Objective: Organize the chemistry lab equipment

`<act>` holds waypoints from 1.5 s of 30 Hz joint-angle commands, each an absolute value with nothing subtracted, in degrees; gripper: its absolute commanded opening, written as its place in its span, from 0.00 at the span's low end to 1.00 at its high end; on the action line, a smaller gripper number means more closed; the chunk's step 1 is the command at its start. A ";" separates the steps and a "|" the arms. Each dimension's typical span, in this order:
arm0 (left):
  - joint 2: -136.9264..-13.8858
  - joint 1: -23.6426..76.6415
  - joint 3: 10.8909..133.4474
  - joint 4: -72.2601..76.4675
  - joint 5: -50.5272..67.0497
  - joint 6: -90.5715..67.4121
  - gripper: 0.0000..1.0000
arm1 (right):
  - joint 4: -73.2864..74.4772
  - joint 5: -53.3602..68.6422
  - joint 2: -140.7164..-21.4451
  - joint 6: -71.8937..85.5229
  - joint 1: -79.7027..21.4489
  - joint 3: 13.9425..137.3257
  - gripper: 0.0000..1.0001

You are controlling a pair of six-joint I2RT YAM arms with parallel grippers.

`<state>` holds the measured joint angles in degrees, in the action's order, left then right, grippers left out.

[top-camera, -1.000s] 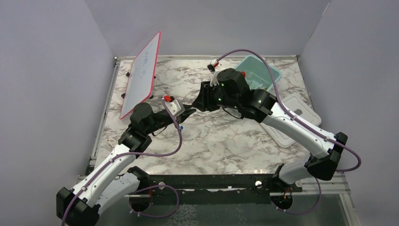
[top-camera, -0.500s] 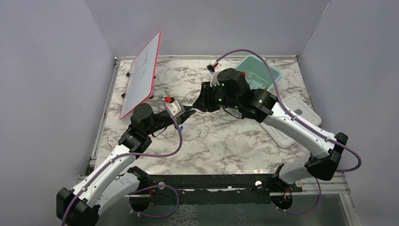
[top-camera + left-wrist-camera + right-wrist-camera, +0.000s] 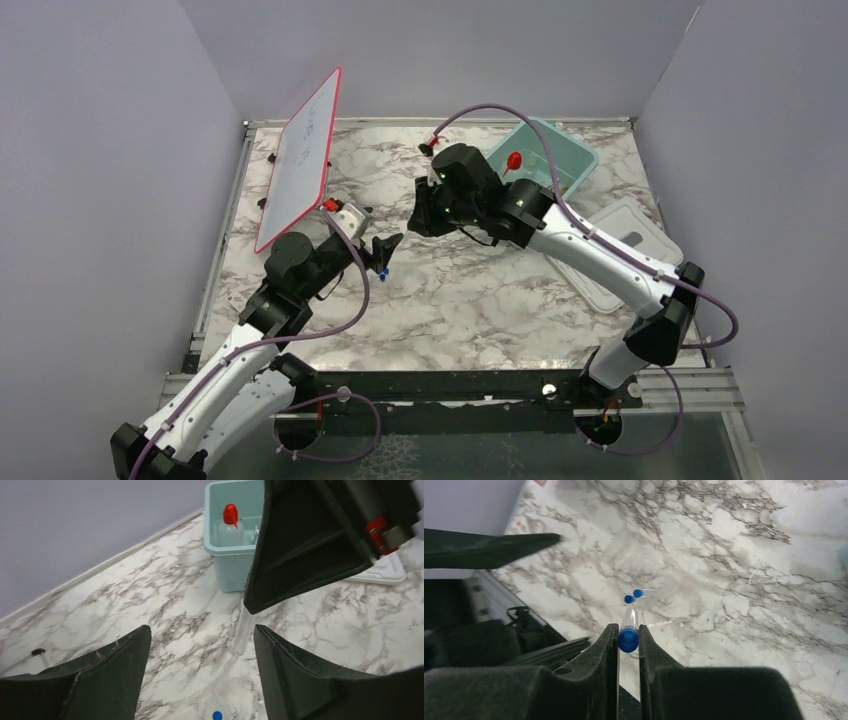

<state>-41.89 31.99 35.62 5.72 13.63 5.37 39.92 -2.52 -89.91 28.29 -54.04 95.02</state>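
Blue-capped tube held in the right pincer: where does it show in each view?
Top external: not discernible, hidden under the right pincer.
Left wrist: held tube hangs centre, below that pincer.
Right wrist: bottom centre, its blue cap facing the camera.
Shared landmark: loose blue-capped tubes on the marble.

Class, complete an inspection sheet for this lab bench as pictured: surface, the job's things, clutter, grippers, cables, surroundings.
Surface: marble-patterned table; no spills seen.
Job's things: one blue-capped tube hangs from the right gripper; two other blue-capped tubes lie on the table; a red-topped clear vessel stands in the teal tub.
Clutter: white lid lies beside the tub; pink-edged whiteboard is propped at the left rear.
Grippers: left gripper open and empty; right gripper shut on the tube.
Cables: purple cables loop off both arms.
Surroundings: plain pale walls on three sides.
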 commanded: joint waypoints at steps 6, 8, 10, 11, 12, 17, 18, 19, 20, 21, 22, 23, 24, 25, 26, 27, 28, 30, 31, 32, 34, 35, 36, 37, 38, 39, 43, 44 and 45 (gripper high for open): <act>-31.96 31.99 38.93 -1.91 -8.98 1.54 0.86 | 43.35 -4.55 -101.09 21.65 -54.05 97.29 0.14; -31.94 31.99 41.03 -2.34 -12.11 0.30 0.87 | 41.86 -3.06 -103.32 20.32 -54.12 97.69 0.14; -32.51 31.99 42.97 -2.76 -14.16 0.23 0.87 | 40.29 -2.24 -105.52 18.56 -54.50 97.96 0.14; -32.86 31.99 43.85 -3.00 -14.77 -1.11 0.87 | 39.58 -1.88 -106.56 17.48 -54.76 98.13 0.14; -33.29 31.99 44.72 -3.14 -15.04 -1.29 0.87 | 38.65 -1.88 -107.47 16.54 -55.02 98.12 0.14; -34.64 31.99 46.93 -3.11 -14.63 -1.38 0.87 | 33.69 -2.17 -110.15 12.80 -56.30 97.39 0.14; -34.84 31.99 47.20 -3.21 -14.52 -1.40 0.87 | 32.81 -1.60 -110.47 12.18 -56.41 97.15 0.14; -35.03 31.99 47.46 -3.32 -14.50 -1.48 0.87 | 31.84 -1.10 -110.71 11.94 -56.49 96.86 0.14; -35.25 31.99 47.60 -3.49 -14.50 -1.56 0.87 | 31.26 -0.68 -111.11 11.59 -56.51 96.59 0.14; -35.44 31.99 47.71 -3.59 -14.46 -1.62 0.87 | 30.63 -0.44 -111.46 11.19 -56.51 96.36 0.14; -35.52 31.99 47.80 -3.60 -14.42 -1.66 0.87 | 30.16 -0.40 -111.77 11.09 -56.51 96.13 0.14; -35.71 31.99 47.81 -3.66 -14.41 -1.67 0.87 | 30.07 1.08 -112.17 11.03 -56.51 96.14 0.14; -35.81 31.99 47.89 -3.61 -14.41 -1.71 0.87 | 30.08 1.52 -112.56 10.81 -56.51 96.18 0.14; -35.97 31.99 47.90 -3.60 -14.37 -1.75 0.87 | 30.00 1.76 -112.80 10.61 -56.51 96.04 0.14; -36.02 31.99 47.90 -3.60 -14.41 -1.80 0.87 | 29.78 1.88 -112.81 10.51 -56.50 95.83 0.14; -36.14 31.99 47.91 -3.49 -14.36 -1.84 0.87 | 29.57 2.14 -112.88 10.32 -56.51 95.62 0.14; -36.29 31.99 47.90 -3.47 -14.33 -1.89 0.87 | 29.56 2.33 -113.00 10.08 -56.50 95.55 0.14; -36.54 31.99 47.92 -3.51 -14.18 -2.02 0.87 | 29.72 3.01 -113.45 9.60 -56.51 95.46 0.14; -36.68 31.99 47.90 -3.47 -14.08 -2.02 0.87 | 29.91 3.52 -113.66 9.32 -56.51 95.56 0.14; -36.87 31.99 47.90 -3.51 -14.00 -2.02 0.87 | 30.15 3.92 -114.06 9.20 -56.51 95.66 0.14; -37.06 31.99 47.91 -3.37 -13.97 -1.95 0.87 | 30.70 4.37 -114.67 8.93 -56.51 95.82 0.14; -37.08 31.98 47.90 -3.37 -13.97 -1.94 0.87 | 31.02 4.50 -114.94 8.82 -56.50 95.92 0.14; -37.13 31.99 47.82 -3.42 -13.97 -1.93 0.87 | 31.43 4.56 -115.14 8.72 -56.51 96.13 0.14; -37.12 31.99 47.84 -3.37 -13.91 -1.87 0.87 | 31.72 4.55 -115.43 8.70 -56.51 96.29 0.14; -37.10 31.99 47.79 -3.38 -13.89 -1.85 0.87 | 31.93 4.61 -115.61 8.70 -56.51 96.32 0.15; -37.11 31.99 47.69 -3.39 -13.89 -1.85 0.87 | 32.17 4.77 -115.89 8.62 -56.45 96.44 0.14; -36.97 31.99 47.42 -3.43 -13.89 -1.85 0.87 | 32.38 4.48 -116.41 8.46 -56.58 96.32 0.15; -36.98 31.99 47.38 -3.42 -13.89 -1.85 0.87 | 32.55 3.89 -116.52 8.46 -56.59 96.38 0.15; -36.84 31.99 47.30 -3.36 -13.89 -1.85 0.87 | 32.60 3.64 -116.54 8.39 -56.56 96.33 0.15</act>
